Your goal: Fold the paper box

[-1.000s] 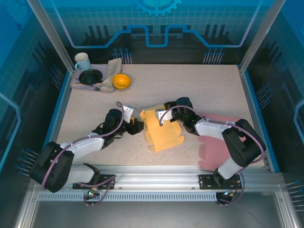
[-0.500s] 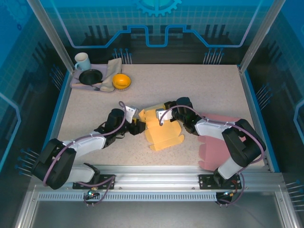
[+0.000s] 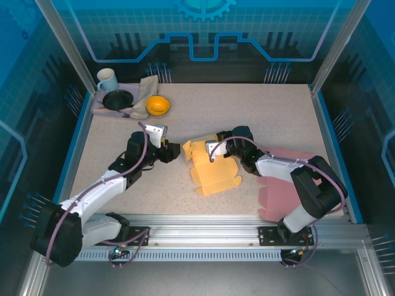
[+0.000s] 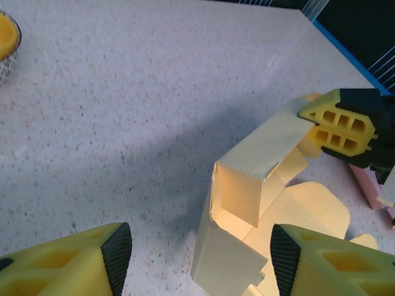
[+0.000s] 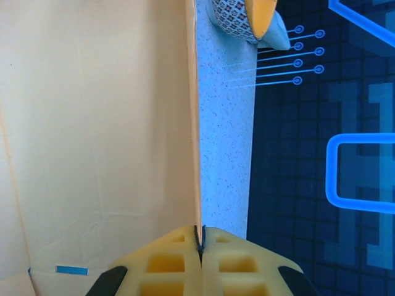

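Mid-table, the yellow paper box [image 3: 213, 176] is only partly formed: one wall stands, pinched by the clenched right gripper [image 3: 214, 148], other flaps lie flat, and the left gripper [image 3: 170, 152] hangs spread, empty, just beside it.

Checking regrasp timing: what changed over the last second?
Left end effector backed off the box, moving away toward the far left; it is now open and clear of it. Right end effector stayed shut on the box's raised flap. Box and pink sheet didn't visibly move.
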